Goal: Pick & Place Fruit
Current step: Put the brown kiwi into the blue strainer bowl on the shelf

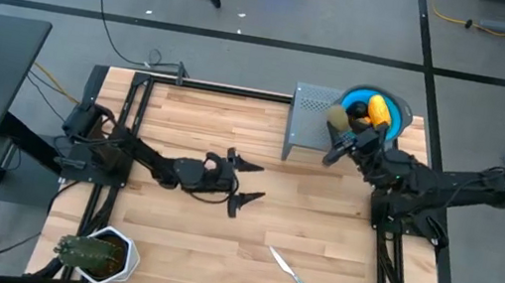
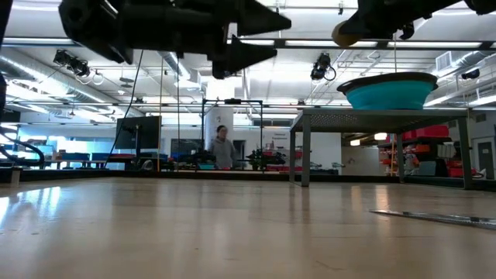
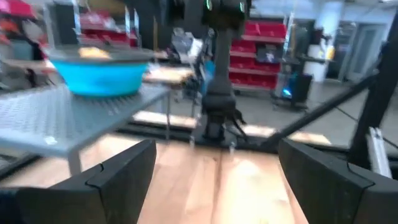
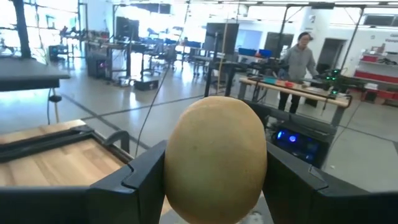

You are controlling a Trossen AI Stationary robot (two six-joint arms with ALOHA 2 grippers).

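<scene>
Right gripper (image 1: 337,146): we are seeing it clenched on an olive-brown roundish fruit (image 4: 215,160), hanging just beside the round blue bowl (image 1: 397,111) on the grey perforated metal stand (image 1: 311,120).
Bearing: bowl lying just beyond the fruit.
Left gripper (image 1: 244,183): spread wide, empty, moving above mid-worktop.

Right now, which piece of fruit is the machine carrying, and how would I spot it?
Find the blue bowl on the grey metal stand at the table's far right corner. At the bowl's rim, the right pincer grips an olive-brown roundish fruit. Unlike the yellow and orange pieces inside the bowl, it is dull-coloured and held aloft.
</scene>
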